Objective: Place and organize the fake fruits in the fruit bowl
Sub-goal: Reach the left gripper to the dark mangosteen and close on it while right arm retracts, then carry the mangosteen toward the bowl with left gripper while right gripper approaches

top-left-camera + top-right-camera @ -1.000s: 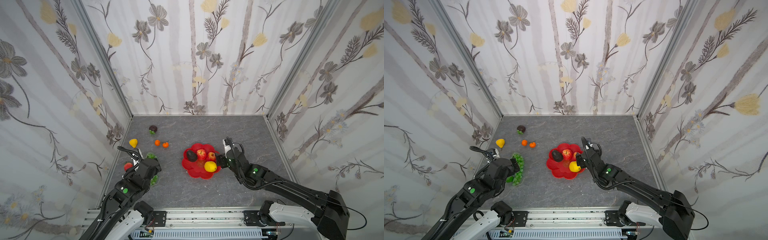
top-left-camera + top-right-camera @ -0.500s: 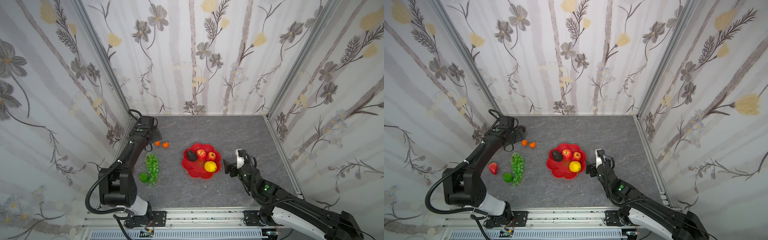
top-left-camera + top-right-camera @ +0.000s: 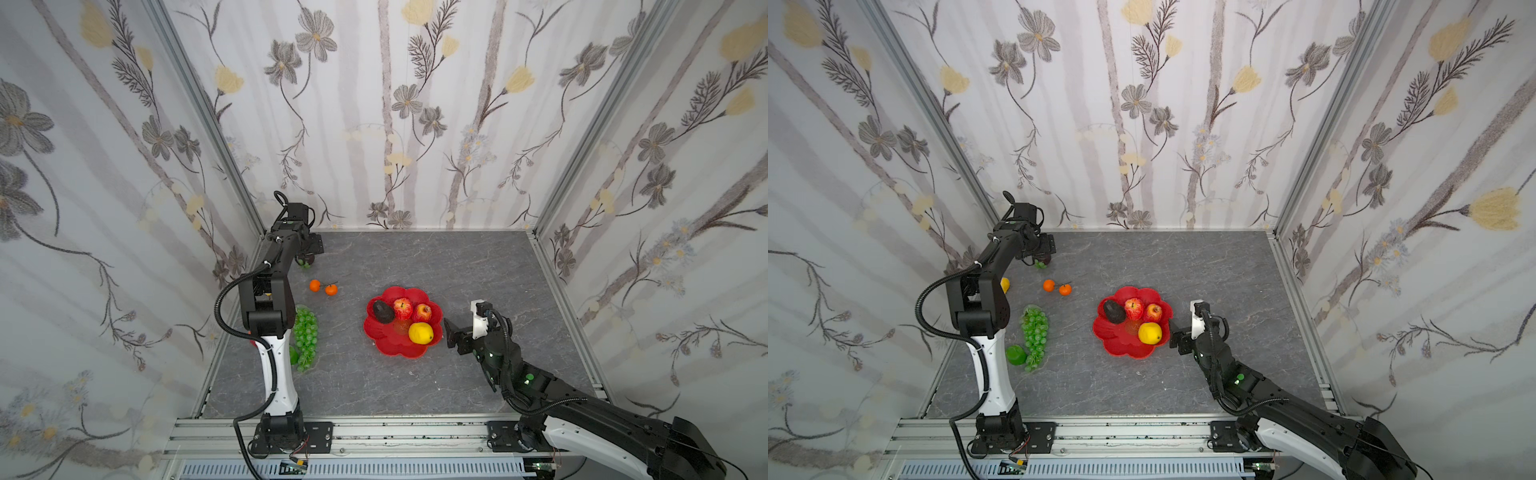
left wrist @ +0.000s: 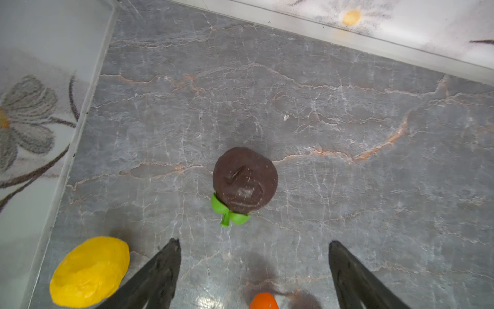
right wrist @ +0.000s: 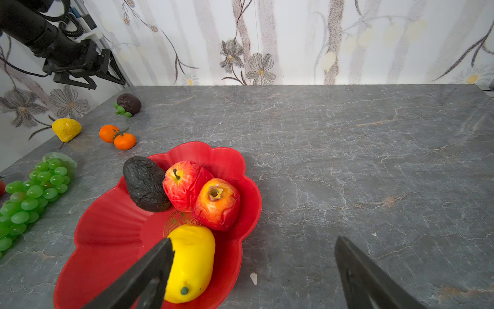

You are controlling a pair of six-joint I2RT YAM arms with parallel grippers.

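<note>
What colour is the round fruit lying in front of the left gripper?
The fruit is dark brown with green leaves; clearest in the left wrist view.

Two black-and-white arms, cabled and lit.
We see matte black housings on the left arm (image 3: 266,303) and right arm (image 3: 509,361), each with a glossy white link (image 3: 276,374) above its base and a ribbed black cable (image 3: 216,309) alongside, a green light (image 3: 528,379), a white wrist block (image 3: 480,322), and tapered black fingers (image 4: 160,273) on the left gripper (image 4: 254,243).
</note>
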